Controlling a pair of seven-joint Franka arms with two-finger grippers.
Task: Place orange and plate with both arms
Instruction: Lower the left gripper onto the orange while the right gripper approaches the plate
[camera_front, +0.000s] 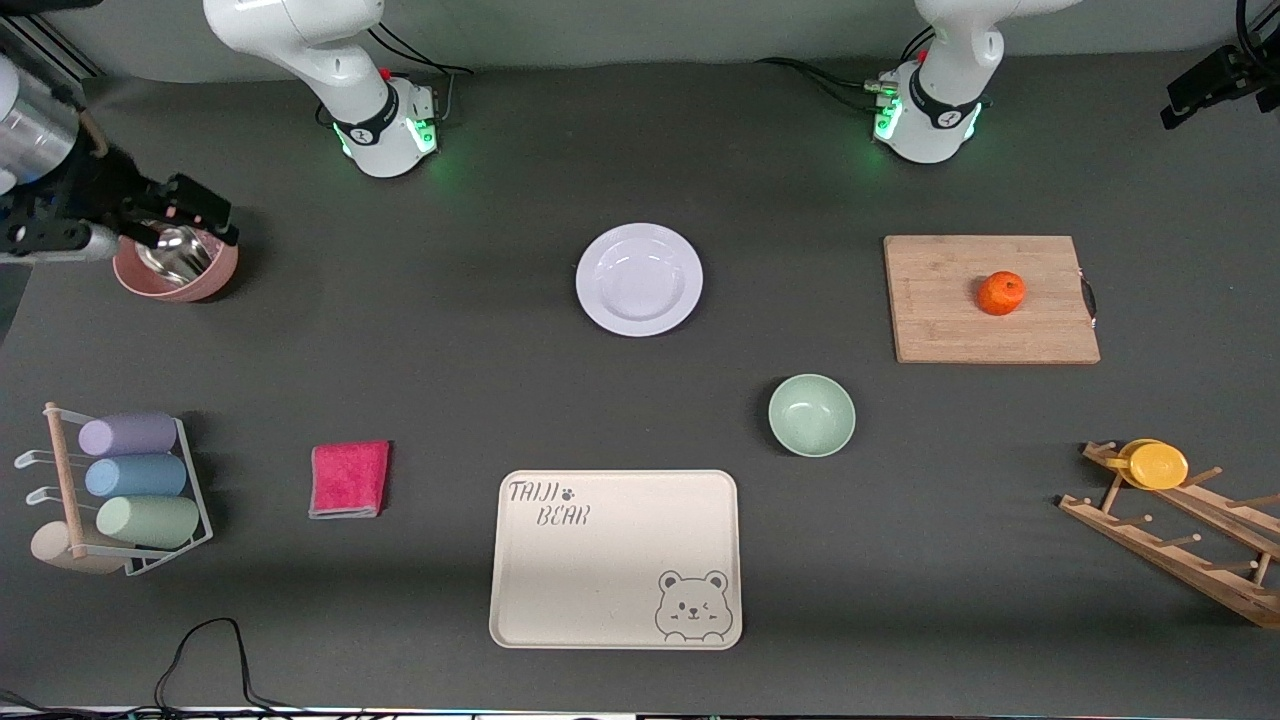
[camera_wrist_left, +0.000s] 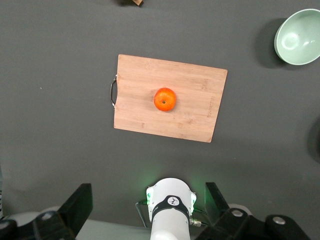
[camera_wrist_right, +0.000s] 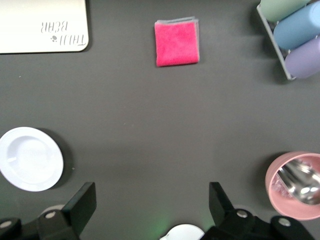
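We list: orange (camera_front: 1001, 293) on the cutting board (camera_front: 990, 298), well inside its edges; plate (camera_front: 639, 279) alone mid-table, bare surface all round. Left gripper (camera_wrist_left: 145, 210) and right gripper (camera_wrist_right: 152, 207) move high up, fingers spread.

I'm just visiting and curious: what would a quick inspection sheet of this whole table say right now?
Surface: dark grey table.
Job's things: orange on cutting board; plate bare, mid-table.
Clutter: green bowl, bear tray, pink cloth, cup rack, pink bowl, peg rack with yellow cup.
Grippers: left gripper open, high over the board; right gripper open, high over the table.
Cables: black cable at the table's near edge.
Surroundings: two white robot arms at the far edge, pale wall behind.
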